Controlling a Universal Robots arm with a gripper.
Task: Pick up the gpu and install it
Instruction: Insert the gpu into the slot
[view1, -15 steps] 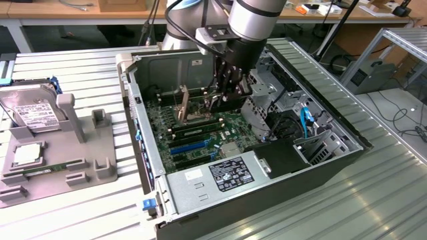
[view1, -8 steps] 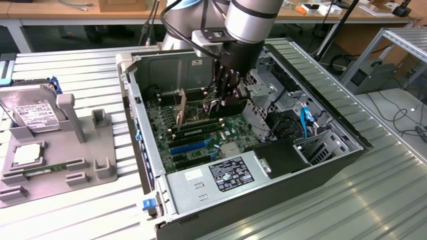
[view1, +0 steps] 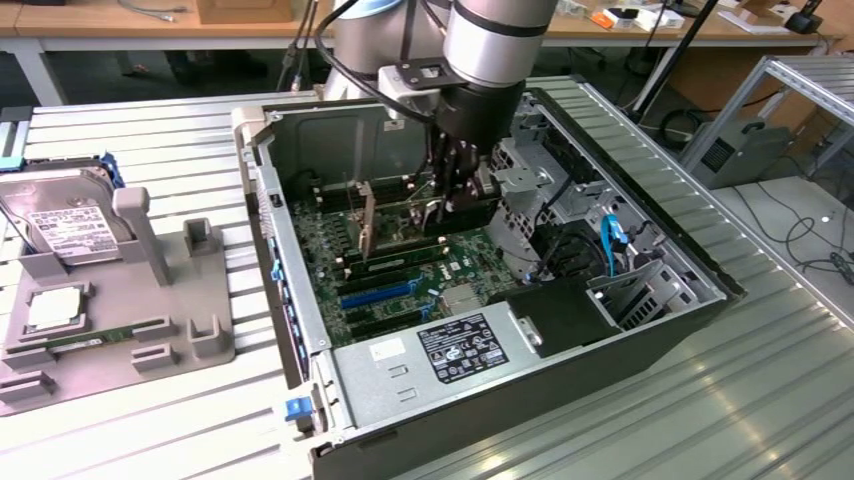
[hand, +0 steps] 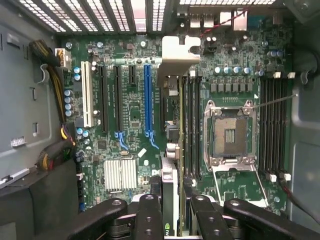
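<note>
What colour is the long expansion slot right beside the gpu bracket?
Blue. The slot shows best in the wrist view, next to the gpu bracket.

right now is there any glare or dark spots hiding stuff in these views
Exterior view: bright light streaks on the ribbed metal table; the computer case interior is shaded beneath the arm. Wrist view: the gpu bracket is washed out pale, the case corners fall dark, and the end effector linkages are near-black.

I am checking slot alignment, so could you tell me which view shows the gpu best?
The wrist view: the gpu runs edge-on from the gripper over the motherboard slots. The exterior view shows it as a thin upright card inside the case.
</note>
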